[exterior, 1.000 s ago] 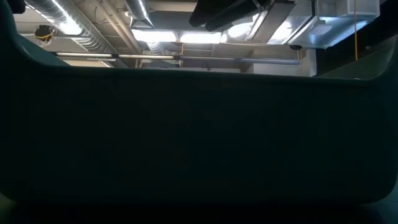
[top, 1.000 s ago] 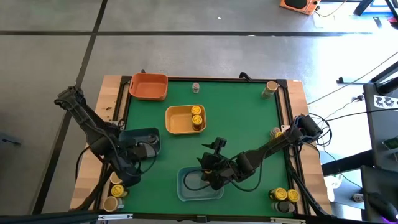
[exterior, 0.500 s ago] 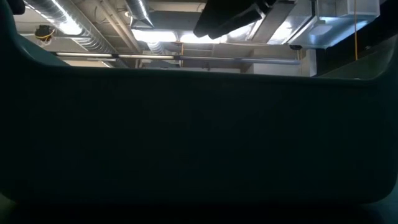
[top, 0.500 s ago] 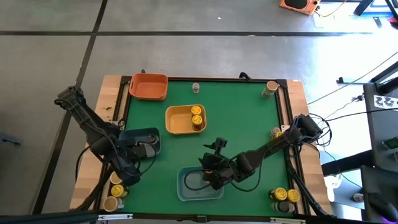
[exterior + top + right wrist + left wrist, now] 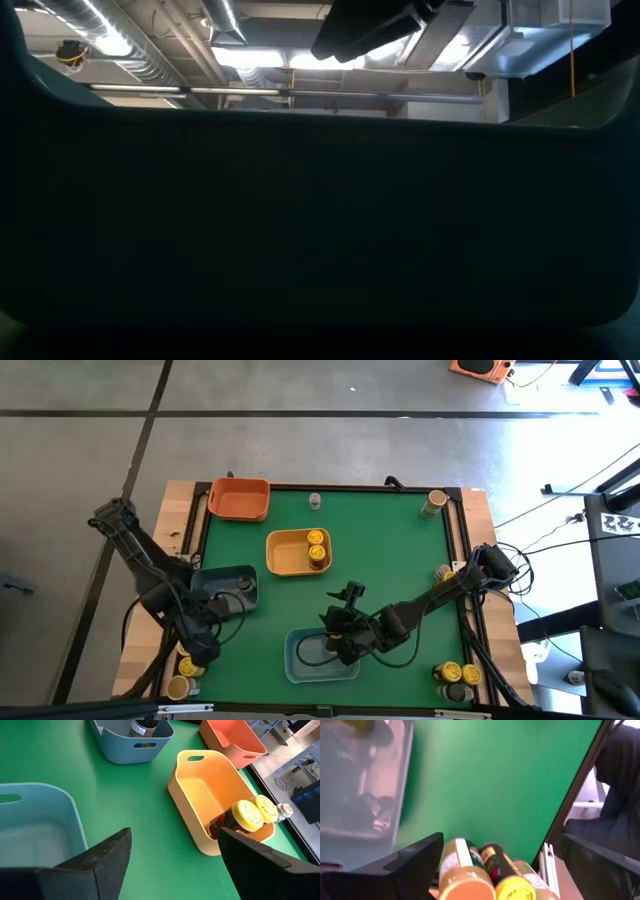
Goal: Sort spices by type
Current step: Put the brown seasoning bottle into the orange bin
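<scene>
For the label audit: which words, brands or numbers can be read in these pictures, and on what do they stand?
None can be read.
Jar labels between the left hand's fingers: printed, too blurred.
Label on the jar in the blue tray: too small.
Yellow-lidded jars in the yellow tray: lids show no legible text.

Grey floor [image 5: 300, 450] with dark seams, ceiling ducts [image 5: 110, 40], bright lights [image 5: 300, 60]

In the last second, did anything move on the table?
Only the left gripper moved: it slid toward the jars at the table's near left corner and now hangs open above them, holding nothing. The right gripper stayed open over the light blue tray. Trays and jars kept their places.
</scene>
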Robot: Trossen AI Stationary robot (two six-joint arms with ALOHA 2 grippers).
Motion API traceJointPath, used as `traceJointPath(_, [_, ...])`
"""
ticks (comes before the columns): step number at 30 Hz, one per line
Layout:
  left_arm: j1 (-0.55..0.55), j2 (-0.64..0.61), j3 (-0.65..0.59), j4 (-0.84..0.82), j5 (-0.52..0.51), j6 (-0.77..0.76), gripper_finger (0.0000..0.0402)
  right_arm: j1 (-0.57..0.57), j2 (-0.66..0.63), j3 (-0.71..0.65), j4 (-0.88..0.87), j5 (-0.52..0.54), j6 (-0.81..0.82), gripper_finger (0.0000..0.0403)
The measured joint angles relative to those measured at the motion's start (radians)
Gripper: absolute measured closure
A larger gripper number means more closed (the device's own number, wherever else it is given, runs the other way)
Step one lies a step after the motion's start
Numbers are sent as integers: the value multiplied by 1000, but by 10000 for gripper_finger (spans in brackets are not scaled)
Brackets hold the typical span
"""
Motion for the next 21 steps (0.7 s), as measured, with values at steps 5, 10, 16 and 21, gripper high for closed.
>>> traceJointPath(5, [-70,0,0,-9,12,-116,11,0,0,0,0,0,-3,107])
traceJointPath(10, [-124,0,-1,-119,11,-339,11,0,0,0,0,0,0,107])
traceJointPath(16, [-172,4,-1,-132,-4,-563,11,0,0,0,4,-17,3,107])
traceJointPath(21, [-195,43,-1,-151,-10,-653,11,0,0,0,11,-18,-3,107])
